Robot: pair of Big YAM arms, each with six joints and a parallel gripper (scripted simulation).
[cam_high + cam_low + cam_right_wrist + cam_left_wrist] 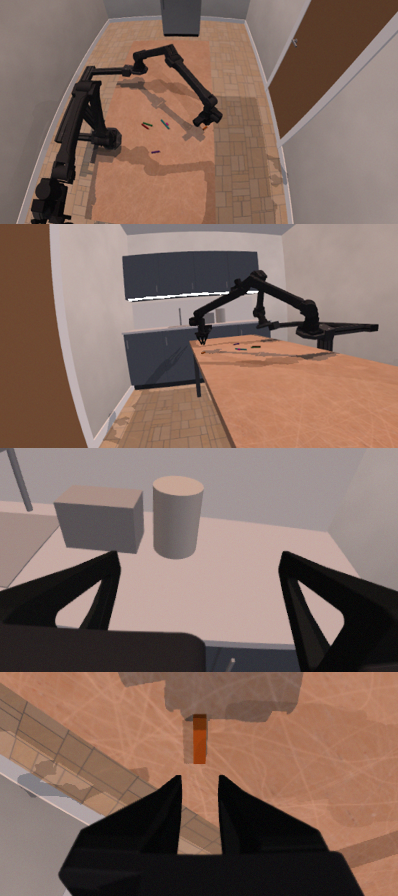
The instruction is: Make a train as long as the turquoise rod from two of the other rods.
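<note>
Arrangement of the rods about the turquoise rod (164, 123) (244, 349), the landmark, which lies on the orange-brown table (172, 194) (305, 396) (300, 757). A short magenta rod (167, 123) (238, 349) lies right at its side; whether they touch cannot be told. In the top view, a green rod (147, 124) (256, 347) and a red rod (145, 126), close together, lie left of the landmark; a purple rod (155, 151) (236, 344) lies below it, and an orange rod (205, 128) (203, 352) (199, 742) well to its right. The left pincer (207, 120) (202, 343) (200, 784), above the table near the orange rod, has its tips partly apart, with nothing between them. The right pincer (199, 560), well away from the landmark, is wide apart and unloaded. No two rods form an end-to-end train.
</note>
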